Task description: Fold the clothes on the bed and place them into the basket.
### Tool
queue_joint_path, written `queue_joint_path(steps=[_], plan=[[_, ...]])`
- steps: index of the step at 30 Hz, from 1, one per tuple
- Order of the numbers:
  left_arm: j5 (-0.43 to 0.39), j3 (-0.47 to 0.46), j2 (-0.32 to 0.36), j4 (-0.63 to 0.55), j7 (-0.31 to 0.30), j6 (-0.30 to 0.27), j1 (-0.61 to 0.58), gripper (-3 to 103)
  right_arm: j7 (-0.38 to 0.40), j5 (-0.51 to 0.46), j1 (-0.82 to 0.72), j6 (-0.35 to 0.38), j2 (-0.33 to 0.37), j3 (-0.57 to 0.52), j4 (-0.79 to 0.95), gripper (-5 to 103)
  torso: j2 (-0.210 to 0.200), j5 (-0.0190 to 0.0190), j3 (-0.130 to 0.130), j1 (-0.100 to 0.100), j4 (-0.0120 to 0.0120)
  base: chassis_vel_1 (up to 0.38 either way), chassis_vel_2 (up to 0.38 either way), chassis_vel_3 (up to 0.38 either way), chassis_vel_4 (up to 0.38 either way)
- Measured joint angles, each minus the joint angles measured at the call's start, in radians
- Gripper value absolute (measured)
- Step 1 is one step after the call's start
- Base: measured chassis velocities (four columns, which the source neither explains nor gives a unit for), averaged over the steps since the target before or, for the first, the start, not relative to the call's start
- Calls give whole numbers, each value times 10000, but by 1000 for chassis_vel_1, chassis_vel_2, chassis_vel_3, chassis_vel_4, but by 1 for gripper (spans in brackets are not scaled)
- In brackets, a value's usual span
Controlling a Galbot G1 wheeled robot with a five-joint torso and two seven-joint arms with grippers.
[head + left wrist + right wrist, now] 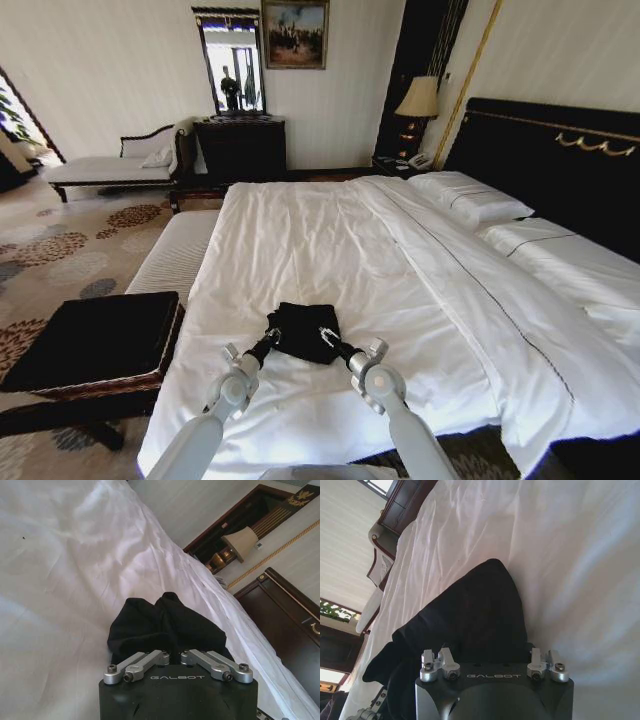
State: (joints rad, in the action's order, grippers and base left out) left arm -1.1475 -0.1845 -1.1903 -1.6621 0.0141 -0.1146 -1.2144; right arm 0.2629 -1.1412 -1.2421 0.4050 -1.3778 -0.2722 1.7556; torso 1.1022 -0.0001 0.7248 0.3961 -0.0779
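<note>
The clothes [303,328], a black bundle folded small, lie on the white duvet of the bed [330,240] near its foot. My left gripper [272,336] is at the bundle's near left edge; in the left wrist view the left gripper [172,653] has its linkages drawn together, shut on the black cloth [165,625]. My right gripper [328,335] is at the near right edge; in the right wrist view the right gripper [490,652] has its linkages spread wide, open over the cloth [470,615]. The basket [95,383], wicker with black lining, stands left of the bed.
A striped white bench [180,255] runs along the bed's left side behind the basket. White pillows [470,200] and the black headboard [560,160] are at the right. A chaise longue [105,168] and a dark dresser [240,148] stand by the far wall.
</note>
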Motion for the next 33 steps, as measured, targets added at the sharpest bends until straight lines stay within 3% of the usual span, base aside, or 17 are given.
queue_joint_path(steps=[3,5,11,13,16,24,33], plan=[[162,8,41,-29,51,143,-22,4,-78,226,-4,-73,-4,63,-3,48,0,0,0,0,0,0,0,0,0],[176,5,50,-46,54,161,-26,4,-83,244,-4,-79,-5,72,-2,48,0,1,0,0,0,0,0,0,0],[228,-12,59,-88,56,234,-48,4,-121,360,-33,-85,-6,112,101,21,0,0,0,0,0,0,0,0,0],[241,-8,54,-77,55,245,-45,4,-122,364,-39,-85,-3,114,116,21,0,1,0,0,0,0,0,0,0],[372,62,-4,-15,56,373,-23,4,-122,382,-78,-86,7,114,180,8,0,1,0,0,0,0,0,0,0],[532,75,45,-162,-5,439,-117,4,-123,520,-108,-85,11,117,329,7,0,0,0,0,0,0,0,0,0],[737,-527,490,-1857,-281,370,-835,4,-149,2066,-433,-756,192,319,1353,7,0,0,-1,-1,0,0,0,0,0]])
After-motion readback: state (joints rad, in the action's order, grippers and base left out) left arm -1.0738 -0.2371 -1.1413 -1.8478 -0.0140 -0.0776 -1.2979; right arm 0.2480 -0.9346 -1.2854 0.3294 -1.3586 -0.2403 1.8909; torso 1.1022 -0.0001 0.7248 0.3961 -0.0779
